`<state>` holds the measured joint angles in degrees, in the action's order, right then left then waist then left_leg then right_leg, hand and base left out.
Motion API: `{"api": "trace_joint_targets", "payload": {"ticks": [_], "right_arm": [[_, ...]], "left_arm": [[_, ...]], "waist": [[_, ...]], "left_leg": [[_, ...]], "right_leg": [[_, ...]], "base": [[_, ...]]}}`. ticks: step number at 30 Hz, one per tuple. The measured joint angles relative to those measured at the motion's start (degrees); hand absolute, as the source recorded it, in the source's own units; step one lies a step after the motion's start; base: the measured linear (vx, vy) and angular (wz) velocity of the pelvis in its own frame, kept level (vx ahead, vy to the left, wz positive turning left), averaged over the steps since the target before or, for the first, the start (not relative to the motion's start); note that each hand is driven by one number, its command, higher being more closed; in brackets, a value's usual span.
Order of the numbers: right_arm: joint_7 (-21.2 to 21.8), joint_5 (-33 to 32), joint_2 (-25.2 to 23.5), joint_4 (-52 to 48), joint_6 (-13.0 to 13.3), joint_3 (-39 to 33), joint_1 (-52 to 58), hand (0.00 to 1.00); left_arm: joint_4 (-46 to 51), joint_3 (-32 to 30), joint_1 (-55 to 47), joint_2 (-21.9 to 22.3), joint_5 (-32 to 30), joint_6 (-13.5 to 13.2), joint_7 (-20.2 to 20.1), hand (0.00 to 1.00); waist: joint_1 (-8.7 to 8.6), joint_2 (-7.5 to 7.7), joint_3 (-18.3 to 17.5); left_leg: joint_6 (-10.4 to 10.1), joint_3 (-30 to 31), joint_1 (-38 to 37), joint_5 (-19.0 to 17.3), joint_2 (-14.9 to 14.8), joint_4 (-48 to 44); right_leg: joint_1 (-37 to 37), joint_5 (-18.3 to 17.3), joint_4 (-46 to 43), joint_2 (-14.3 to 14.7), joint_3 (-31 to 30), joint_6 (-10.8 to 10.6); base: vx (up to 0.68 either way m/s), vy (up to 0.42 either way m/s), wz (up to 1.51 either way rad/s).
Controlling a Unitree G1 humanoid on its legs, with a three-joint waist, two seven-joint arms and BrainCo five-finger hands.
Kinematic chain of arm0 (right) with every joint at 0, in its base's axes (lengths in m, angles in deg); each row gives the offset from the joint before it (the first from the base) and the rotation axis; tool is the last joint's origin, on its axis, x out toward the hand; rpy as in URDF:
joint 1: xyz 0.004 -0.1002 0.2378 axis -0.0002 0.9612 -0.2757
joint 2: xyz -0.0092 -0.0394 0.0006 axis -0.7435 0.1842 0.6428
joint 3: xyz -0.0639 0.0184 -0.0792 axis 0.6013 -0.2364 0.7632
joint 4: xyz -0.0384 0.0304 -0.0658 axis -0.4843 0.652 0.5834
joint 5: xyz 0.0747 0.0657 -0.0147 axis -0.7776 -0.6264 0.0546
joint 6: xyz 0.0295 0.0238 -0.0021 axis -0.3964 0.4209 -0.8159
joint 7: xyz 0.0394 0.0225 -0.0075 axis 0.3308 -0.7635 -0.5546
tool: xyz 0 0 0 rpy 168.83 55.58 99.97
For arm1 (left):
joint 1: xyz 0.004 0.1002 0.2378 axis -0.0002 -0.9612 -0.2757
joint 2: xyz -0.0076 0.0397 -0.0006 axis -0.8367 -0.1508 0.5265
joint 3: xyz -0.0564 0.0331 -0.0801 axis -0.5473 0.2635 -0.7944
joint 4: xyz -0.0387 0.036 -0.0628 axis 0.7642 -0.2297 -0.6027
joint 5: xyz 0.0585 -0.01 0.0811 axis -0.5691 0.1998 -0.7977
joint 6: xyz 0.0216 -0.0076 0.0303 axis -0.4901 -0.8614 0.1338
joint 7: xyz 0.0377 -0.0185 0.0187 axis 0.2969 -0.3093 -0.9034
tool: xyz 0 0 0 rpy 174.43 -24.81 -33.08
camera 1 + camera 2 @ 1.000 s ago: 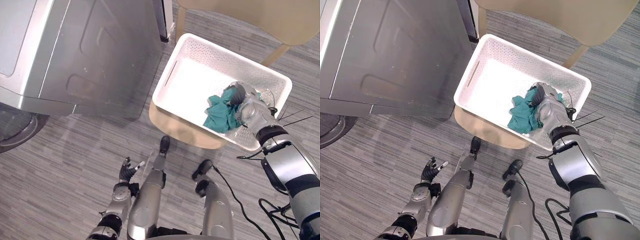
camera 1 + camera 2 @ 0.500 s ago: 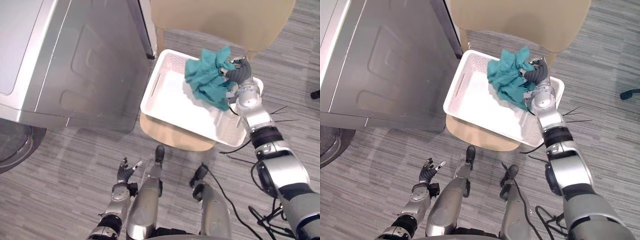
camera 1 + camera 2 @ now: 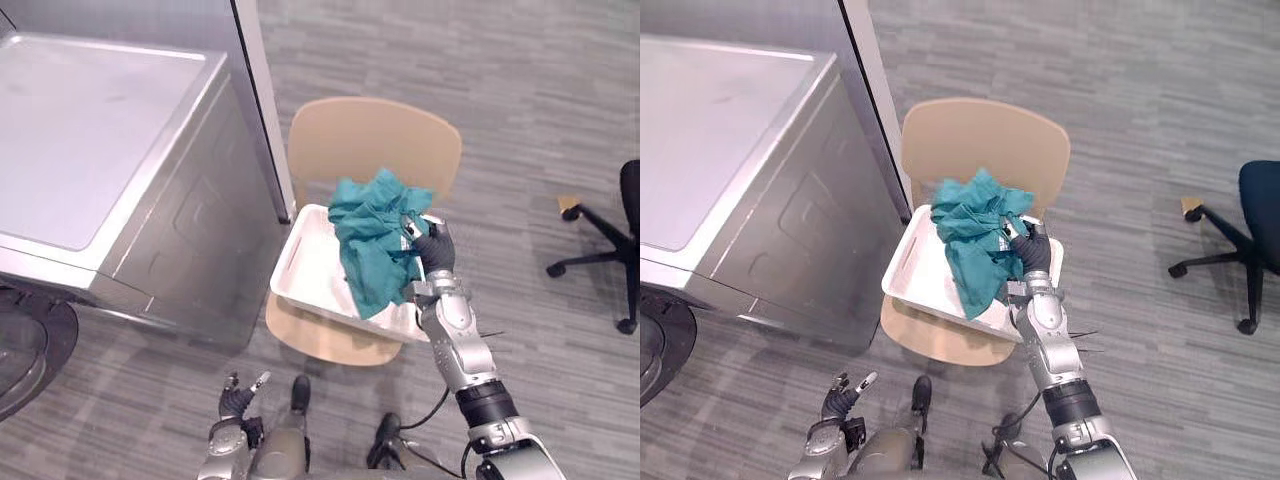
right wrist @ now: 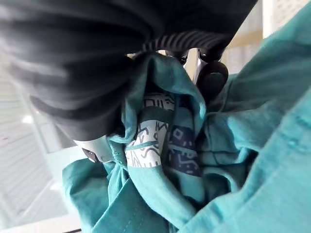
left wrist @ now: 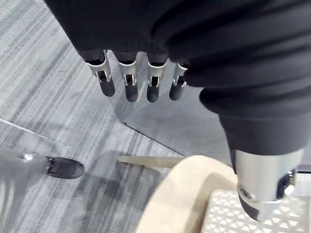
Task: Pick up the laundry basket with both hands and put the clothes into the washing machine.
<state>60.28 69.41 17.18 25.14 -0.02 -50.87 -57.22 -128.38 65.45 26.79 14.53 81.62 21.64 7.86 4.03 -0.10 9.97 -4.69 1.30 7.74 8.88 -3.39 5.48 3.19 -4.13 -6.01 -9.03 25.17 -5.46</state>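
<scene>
The left robot hand (image 3: 238,400) hangs low over the floor, fingers straight, empty. The right robot hand (image 3: 432,250) is curled into the teal garment (image 3: 370,245) and holds it above the white laundry basket (image 3: 305,290) on the chair (image 3: 372,145) seat. The cloth hides the basket's far right corner. The washing machine (image 3: 110,170) stands to the left.

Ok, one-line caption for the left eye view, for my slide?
Right hand holds a teal garment above the white basket on a tan chair, beside the washing machine.

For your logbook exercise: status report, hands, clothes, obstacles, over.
Right hand shut on teal cloth, held over white basket. Left hand open, low, idle. Basket on chair beside washing machine.
</scene>
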Motion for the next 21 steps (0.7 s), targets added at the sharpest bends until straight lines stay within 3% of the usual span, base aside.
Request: {"api": "trace_joint_targets", "payload": {"ticks": [6,9,13,20,21], "right_arm": [[1.3,0.4,1.7,-6.2,0.0,2.7,3.8,1.0],[2.5,0.3,3.8,-8.3,0.1,5.6,3.9,1.0],[4.1,-0.2,5.2,-8.4,0.1,9.6,2.8,1.0],[7.4,-3.4,6.6,-11.5,0.1,16.6,-1.2,1.0],[7.5,-4.2,6.5,-11.9,0.1,17.4,-1.3,1.0]], "left_arm": [[27.9,4.2,-8.7,-0.1,-0.7,-1.8,1.1,0.0],[37.7,6.9,-8.8,-0.4,-0.5,-4.7,0.9,0.0],[41.4,13.2,-4.9,-2.6,-0.5,-6.5,0.8,0.0],[41.8,24.1,4.9,-2.5,-0.6,-6.6,0.7,0.0],[41.8,25.1,5.9,-2.4,-0.6,-6.6,0.7,1.0]], "waist": [[0.08,-0.16,-3.4],[0.14,-0.6,-4.6],[0.06,-0.95,-5.9],[-0.32,-1.44,-6.7],[-0.36,-1.63,-7.1]], "left_leg": [[0.8,0.1,-0.5,-0.7,0.2,0.3],[1.1,0.1,-0.8,-0.5,0.4,0.1],[1.4,0.0,-2.3,-0.2,0.6,0.0],[1.4,-0.5,-3.2,-0.2,0.4,0.1],[1.4,-0.8,-3.2,-0.2,0.4,0.1]], "right_leg": [[-1.2,0.0,1.3,0.3,-0.1,0.0],[-1.9,0.7,1.7,0.4,0.1,-0.2],[-3.5,0.9,2.2,0.6,-0.1,-0.1],[-4.0,1.2,2.7,1.2,-1.1,0.3],[-3.9,1.4,3.1,1.3,-1.5,0.3]], "base": [[0.0,0.004,0.03],[0.06,-0.006,0.04],[0.08,-0.025,-0.01],[-0.01,-0.012,-0.08],[-0.02,0.001,-0.17]]}}
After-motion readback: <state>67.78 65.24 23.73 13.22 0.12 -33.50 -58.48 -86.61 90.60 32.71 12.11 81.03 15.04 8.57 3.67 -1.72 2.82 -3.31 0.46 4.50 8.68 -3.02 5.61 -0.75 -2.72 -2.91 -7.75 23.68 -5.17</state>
